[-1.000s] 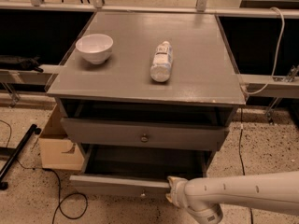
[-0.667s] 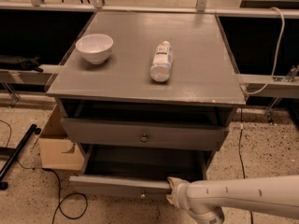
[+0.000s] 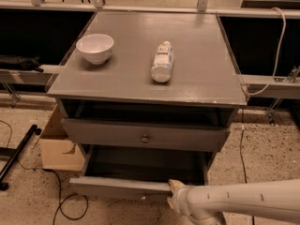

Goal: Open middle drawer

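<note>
The grey cabinet [image 3: 150, 86] has a wide top drawer [image 3: 108, 132] with a small round knob [image 3: 145, 138]. Below it the middle drawer [image 3: 117, 185] stands pulled out, its dark inside showing. Its knob is faintly visible. My gripper [image 3: 176, 194] is at the right part of that drawer's front, low in the camera view. My white arm [image 3: 243, 200] comes in from the lower right. The lowest drawer is out of view.
A white bowl [image 3: 95, 47] and a lying plastic bottle [image 3: 162, 61] are on the cabinet top. A cardboard box [image 3: 60, 149] stands on the floor at the left, with a black cable [image 3: 70, 205] and a black stand leg [image 3: 18, 153]. A white cable [image 3: 276, 55] hangs at the right.
The gripper and the pulled-out drawer front sit slightly lower in view than before. Nothing else has visibly changed.
</note>
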`<control>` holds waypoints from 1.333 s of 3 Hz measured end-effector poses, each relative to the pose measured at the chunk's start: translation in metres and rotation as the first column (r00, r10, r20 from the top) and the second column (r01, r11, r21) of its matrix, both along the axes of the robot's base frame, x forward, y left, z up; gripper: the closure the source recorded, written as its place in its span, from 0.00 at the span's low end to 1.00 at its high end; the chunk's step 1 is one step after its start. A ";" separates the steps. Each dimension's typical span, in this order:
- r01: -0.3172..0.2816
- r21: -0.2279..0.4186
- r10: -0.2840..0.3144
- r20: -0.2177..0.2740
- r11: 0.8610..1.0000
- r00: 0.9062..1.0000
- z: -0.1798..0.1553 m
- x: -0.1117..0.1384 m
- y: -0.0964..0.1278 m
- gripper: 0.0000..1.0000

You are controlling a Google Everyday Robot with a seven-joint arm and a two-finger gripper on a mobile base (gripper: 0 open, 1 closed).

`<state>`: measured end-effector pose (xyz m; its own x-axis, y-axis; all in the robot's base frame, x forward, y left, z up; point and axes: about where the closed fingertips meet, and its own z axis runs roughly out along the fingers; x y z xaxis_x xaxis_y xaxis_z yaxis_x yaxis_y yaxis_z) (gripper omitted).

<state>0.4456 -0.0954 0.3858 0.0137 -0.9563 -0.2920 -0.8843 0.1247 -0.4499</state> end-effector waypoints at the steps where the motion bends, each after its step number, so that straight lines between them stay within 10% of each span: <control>1: 0.003 -0.003 -0.003 -0.001 1.000 1.000 0.000 -0.016 -0.002 1.00; 4: 0.006 0.025 -0.006 -0.007 1.000 1.000 -0.001 -0.019 -0.004 1.00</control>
<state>0.4264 -0.0993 0.3844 0.0057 -0.9489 -0.3155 -0.8867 0.1411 -0.4403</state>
